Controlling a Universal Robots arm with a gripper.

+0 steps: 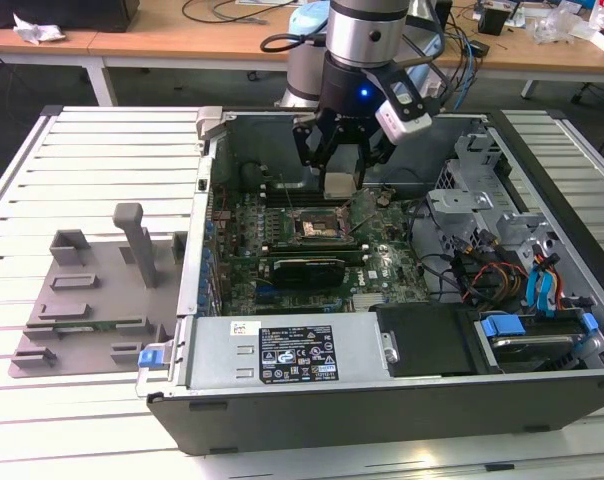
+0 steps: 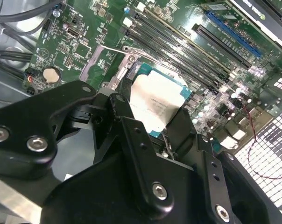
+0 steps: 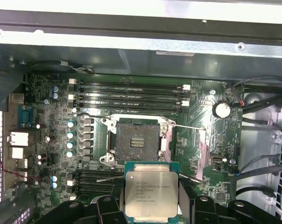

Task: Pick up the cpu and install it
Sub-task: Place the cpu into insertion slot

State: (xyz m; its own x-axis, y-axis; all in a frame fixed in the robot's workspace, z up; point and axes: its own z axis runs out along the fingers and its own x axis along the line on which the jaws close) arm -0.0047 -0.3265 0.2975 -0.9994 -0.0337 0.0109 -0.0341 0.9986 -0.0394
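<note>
My black pincer (image 1: 340, 180) is clamped on the pale silver square cpu (image 3: 151, 195), held above the green motherboard (image 3: 201, 121), near the open dark metal-framed socket (image 3: 135, 140). It's the carrying step, I judge; seating demands square alignment.

Workshop surroundings, exterior view: two work surfaces, dark floor.

A pale metal slatted desk (image 1: 92, 160) spans the foreground, its ribs running across and catching even, bright light. Behind it stands a wooden desk (image 1: 182, 35) with a white leg (image 1: 100, 82). On it lie loose black cables (image 1: 222, 10), and a crumpled white item (image 1: 37, 30) toward the exterior view's left. Dark floor (image 1: 32, 85) shows beneath the wooden desk. No wall or window can be made out.
</note>
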